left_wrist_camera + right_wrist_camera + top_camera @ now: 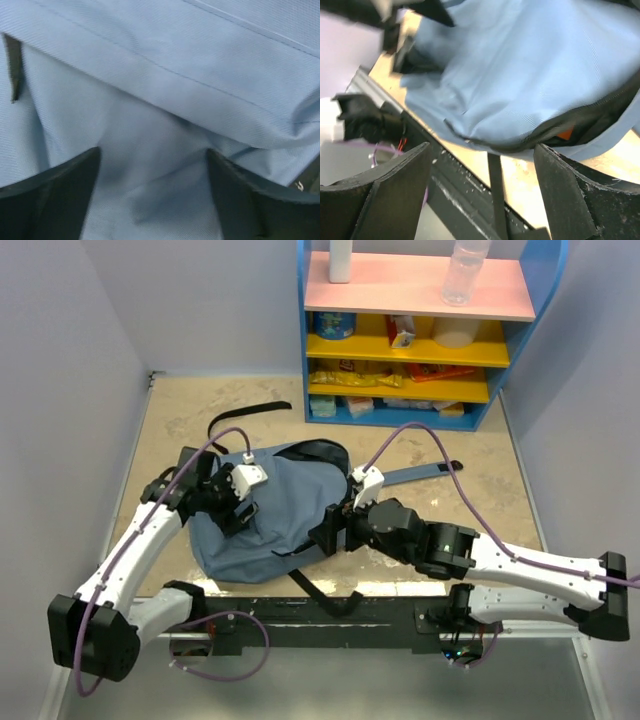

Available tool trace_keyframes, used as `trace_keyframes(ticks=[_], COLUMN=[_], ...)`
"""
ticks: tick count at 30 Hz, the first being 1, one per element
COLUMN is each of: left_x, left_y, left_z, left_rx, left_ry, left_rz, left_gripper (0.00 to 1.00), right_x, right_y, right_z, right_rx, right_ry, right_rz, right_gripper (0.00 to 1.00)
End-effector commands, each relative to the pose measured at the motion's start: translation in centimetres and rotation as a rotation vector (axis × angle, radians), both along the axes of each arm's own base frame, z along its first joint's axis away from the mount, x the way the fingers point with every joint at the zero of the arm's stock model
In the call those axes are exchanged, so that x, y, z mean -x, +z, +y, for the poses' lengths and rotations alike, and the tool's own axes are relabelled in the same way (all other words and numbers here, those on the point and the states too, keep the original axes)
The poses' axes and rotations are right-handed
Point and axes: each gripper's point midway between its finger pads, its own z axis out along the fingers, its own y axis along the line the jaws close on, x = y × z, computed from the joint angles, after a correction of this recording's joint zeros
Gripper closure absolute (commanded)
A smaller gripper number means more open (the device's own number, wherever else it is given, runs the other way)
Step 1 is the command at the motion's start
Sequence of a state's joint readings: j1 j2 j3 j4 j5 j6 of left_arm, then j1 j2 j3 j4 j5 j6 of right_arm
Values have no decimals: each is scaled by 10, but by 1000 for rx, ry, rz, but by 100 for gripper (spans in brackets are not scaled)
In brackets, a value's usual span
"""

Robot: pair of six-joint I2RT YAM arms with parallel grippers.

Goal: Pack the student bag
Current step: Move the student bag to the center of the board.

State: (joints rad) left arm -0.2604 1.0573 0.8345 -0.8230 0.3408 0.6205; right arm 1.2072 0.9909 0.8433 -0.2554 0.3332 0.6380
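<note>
Both jaws gape wide, gripping nothing: left gripper (152, 155) and right gripper (482, 147) at the student bag (280, 520), something orange (565, 134) inside.

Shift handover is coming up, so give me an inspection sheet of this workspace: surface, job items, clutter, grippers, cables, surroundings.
Surface: beige mottled table.
Job's things: grey-blue student bag lying between the arms, zip opening gaping, orange item just visible inside; black strap trailing behind it.
Clutter: nothing seen.
Grippers: left gripper open over the bag fabric; right gripper open at the bag's near edge.
Cables: purple cable looping above each arm.
Surroundings: blue shelf unit behind, holding bottles and packets; pale walls either side.
</note>
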Motion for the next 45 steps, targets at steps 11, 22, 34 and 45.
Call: trace_keyframes(ticks=[11, 22, 34, 45], left_x=[-89, -95, -39, -27], left_y=[-83, -34, 75, 57], left_z=[99, 82, 52, 50], left_rx=[-127, -4, 216, 221], left_ry=[421, 371, 184, 186], left_rz=[121, 88, -3, 48], left_gripper=[83, 36, 0, 0], right_x=[5, -36, -58, -61], right_y=[23, -14, -56, -72], right_z=[34, 124, 162, 164], right_rx=[170, 357, 367, 378], right_ry=[126, 197, 266, 250], right_rz=[-176, -271, -215, -203], right_gripper=[12, 5, 16, 39])
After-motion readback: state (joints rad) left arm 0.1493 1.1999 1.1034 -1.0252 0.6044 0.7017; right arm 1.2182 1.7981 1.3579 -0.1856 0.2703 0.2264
